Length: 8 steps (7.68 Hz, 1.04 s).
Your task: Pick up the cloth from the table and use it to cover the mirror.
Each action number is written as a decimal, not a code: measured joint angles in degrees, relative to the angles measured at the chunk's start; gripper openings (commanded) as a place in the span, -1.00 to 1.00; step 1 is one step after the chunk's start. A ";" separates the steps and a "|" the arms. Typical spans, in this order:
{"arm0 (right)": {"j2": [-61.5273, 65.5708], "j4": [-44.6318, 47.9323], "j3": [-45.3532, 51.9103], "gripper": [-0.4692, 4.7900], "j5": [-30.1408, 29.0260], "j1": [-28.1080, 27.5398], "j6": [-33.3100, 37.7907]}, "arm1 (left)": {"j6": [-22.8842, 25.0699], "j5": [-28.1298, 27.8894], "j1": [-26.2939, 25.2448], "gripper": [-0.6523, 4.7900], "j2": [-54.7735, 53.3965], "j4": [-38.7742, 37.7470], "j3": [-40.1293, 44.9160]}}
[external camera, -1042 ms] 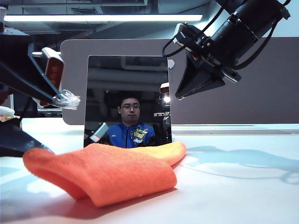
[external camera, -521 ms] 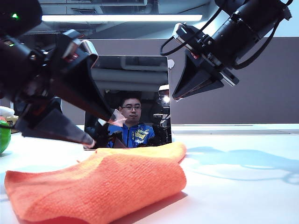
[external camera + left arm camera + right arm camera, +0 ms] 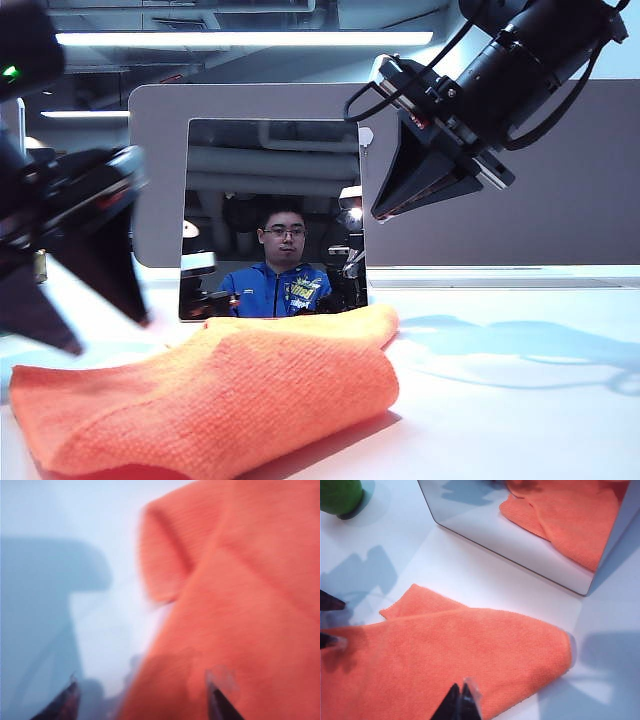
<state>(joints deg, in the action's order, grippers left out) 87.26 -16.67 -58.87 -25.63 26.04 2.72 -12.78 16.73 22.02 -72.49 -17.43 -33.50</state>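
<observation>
At lower left, the left gripper (image 3: 90, 320) hovers wide open over the cloth (image 3: 230, 395) lying before the mirror (image 3: 272, 215); right gripper (image 3: 385, 205) hangs clenched, upper right. Next: descend, pinch an edge

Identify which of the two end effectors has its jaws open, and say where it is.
The left end effector: jaws spread, low over the cloth's left end. The right end effector is shut, raised beside the mirror.
</observation>
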 measured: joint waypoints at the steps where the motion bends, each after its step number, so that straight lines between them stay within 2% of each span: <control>1: 0.00 0.00 0.02 -0.83 0.00 0.00 -0.48 | -0.11 2.32 -3.32 0.44 0.00 -3.04 0.02; 2: 0.00 0.00 0.02 -0.83 0.00 0.00 -1.29 | -0.15 5.86 -3.93 0.44 0.02 -3.43 0.00; 4: 0.00 0.00 0.02 -0.83 0.00 0.00 -1.40 | -0.17 6.23 -3.93 0.44 0.04 -5.09 0.00; 6: 0.00 0.00 0.02 -0.83 0.00 0.00 -2.43 | 0.24 6.67 -3.93 0.27 0.24 -8.61 -0.17; 8: 0.00 0.00 0.00 -0.83 0.09 0.00 -2.56 | 0.24 6.67 -3.93 0.22 0.24 -9.84 -0.17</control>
<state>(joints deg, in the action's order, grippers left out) 87.26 -16.67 -58.87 -25.54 26.04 0.16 -12.53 23.40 18.09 -72.25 -27.27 -33.67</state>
